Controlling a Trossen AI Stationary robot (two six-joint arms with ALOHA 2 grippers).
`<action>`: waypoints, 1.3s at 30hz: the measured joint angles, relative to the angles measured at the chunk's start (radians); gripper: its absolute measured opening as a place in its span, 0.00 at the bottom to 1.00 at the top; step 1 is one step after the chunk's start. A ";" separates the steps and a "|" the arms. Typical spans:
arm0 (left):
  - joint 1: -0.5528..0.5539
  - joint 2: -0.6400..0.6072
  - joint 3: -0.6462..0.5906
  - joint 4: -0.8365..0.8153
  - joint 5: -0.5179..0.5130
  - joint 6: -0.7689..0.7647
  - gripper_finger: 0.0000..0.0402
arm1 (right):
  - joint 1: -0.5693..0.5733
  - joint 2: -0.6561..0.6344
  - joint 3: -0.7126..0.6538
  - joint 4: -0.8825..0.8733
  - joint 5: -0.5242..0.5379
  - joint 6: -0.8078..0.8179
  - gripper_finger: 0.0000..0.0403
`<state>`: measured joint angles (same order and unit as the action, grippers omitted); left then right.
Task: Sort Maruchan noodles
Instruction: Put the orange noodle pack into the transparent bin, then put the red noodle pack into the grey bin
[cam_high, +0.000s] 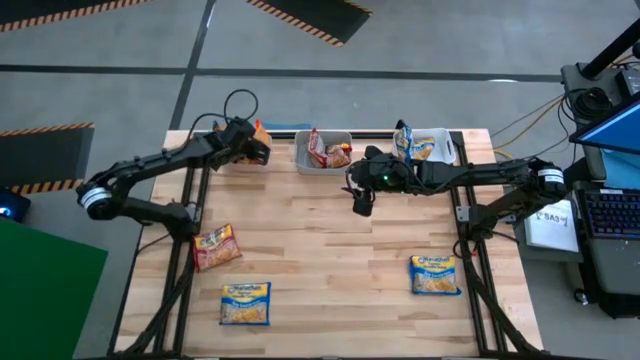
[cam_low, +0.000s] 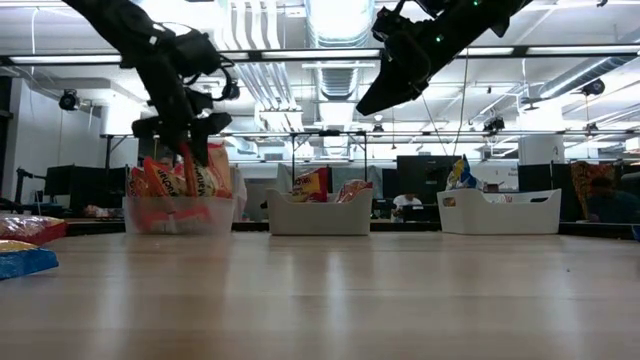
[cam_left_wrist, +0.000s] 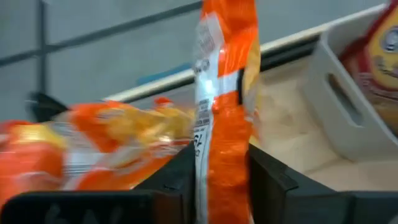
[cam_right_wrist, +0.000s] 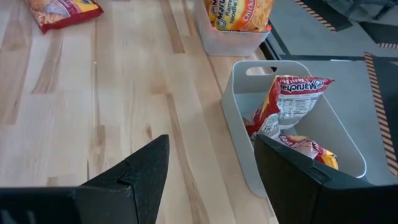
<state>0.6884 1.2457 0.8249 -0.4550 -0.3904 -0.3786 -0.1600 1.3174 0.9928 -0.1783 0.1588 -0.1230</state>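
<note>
The left gripper sits at the upper left of the light wooden slatted worktop in the high view, above the clear plastic bin that the low view shows at the left of the back row. Its fingers pinch an orange crinkly plastic Maruchan noodle packet, held upright and edge-on between them in the left wrist view. Further orange packets stand inside that clear bin. The right gripper hangs over the upper centre of the worktop, just below the middle pale grey plastic bin in the high view; its fingers are spread apart with nothing between them. The middle bin holds red crinkly packets, one leaning upright against the bin wall. A third pale bin at the upper right holds a blue-and-yellow packet standing on edge. Three packets lie flat on the worktop: a red packet at the left, a blue-and-yellow packet at the lower left just below it, and another blue-and-yellow packet at the lower right, well apart from the other two.
</note>
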 joint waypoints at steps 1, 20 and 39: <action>-0.002 -0.005 0.011 -0.023 -0.022 0.007 0.25 | 0.000 0.000 0.000 0.000 0.000 0.000 0.56; -0.368 -0.322 0.002 -0.021 -0.049 0.090 0.45 | 0.000 0.000 -0.007 0.002 -0.001 0.091 0.56; -0.644 -0.344 -0.016 0.276 -0.170 0.203 0.45 | 0.000 0.001 -0.007 0.003 -0.001 0.122 0.56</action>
<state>0.0444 0.9020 0.8089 -0.1793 -0.5602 -0.1761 -0.1600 1.3182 0.9855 -0.1757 0.1581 -0.0006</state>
